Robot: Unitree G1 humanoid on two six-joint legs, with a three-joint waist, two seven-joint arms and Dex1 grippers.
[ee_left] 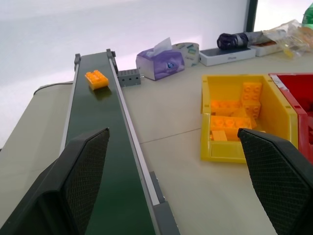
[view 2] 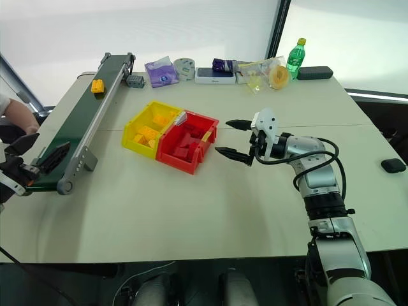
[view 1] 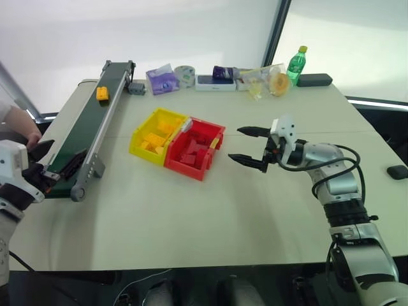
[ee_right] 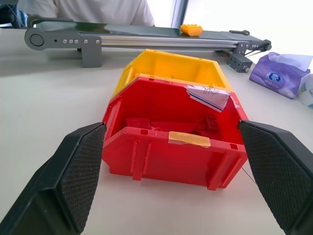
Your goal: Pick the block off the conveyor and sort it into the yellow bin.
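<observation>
Resting near the far end of the conveyor (view 1: 89, 127), at about eleven o'clock on the table (view 1: 210, 223): the block (view 1: 102, 93), a small studded yellow-orange plastic brick. Smooth dark green belt, grey metal side rails, round end rollers. Toward twelve o'clock of centre, the yellow bin (view 1: 156, 136), glossy moulded plastic, rectangular and open-topped, holding studded yellow bricks, joined to a matching red bin (view 1: 196, 148) with red bricks inside. Paper label with illegible handwriting tucked at the shared rim; strip of tan tape on the red front wall. Left gripper (view 1: 48, 160) at nine o'clock, beside the belt's near end, textured black fingers spread wide, empty. Right gripper (view 1: 250, 146) at three o'clock, pointing at the red bin, fingers parted, holding nothing.
</observation>
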